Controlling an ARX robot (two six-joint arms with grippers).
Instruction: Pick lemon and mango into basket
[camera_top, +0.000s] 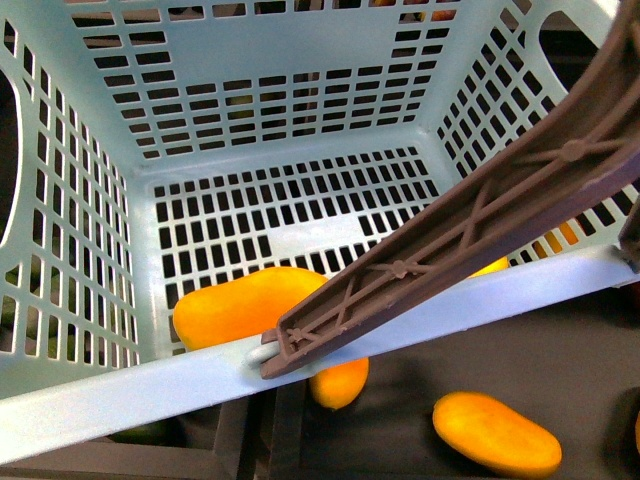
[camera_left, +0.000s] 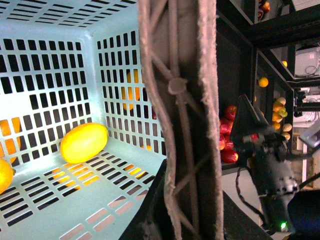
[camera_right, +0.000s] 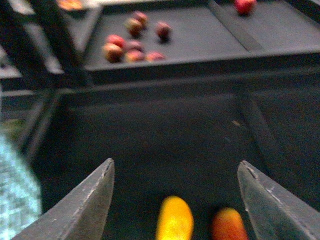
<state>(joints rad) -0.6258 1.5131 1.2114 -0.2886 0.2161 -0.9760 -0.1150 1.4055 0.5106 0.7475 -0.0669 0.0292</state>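
Basket, mint-teal and slotted, is filling the front view, seen from above. Its brown handle is slanting up from six o'clock toward two o'clock. I judge it is being held raised so the opening stays clear for dropping fruit in. One mango is lying on the basket floor at seven o'clock, against the near wall. Outside the basket, a loose mango is resting on the dark shelf at five o'clock. Another yellow-orange fruit is showing just under the rim at six o'clock.

My left wrist camera is looking along the handle from very close. My left gripper is showing at the bottom edge, on both sides of the handle, so I judge it is clenched on the handle. Inside the basket, a bright yellow oval that I judge to be the lemon is resting on the floor near a corner. It is lying apart from the mango at the picture's edge. Beyond the handle, red apples are sitting on a shelf.

My right wrist camera is showing my right gripper spread wide and holding nothing. It is hovering over two blurred fruits on the shelf.

Judging from this, lemon and mango are both already in the basket.
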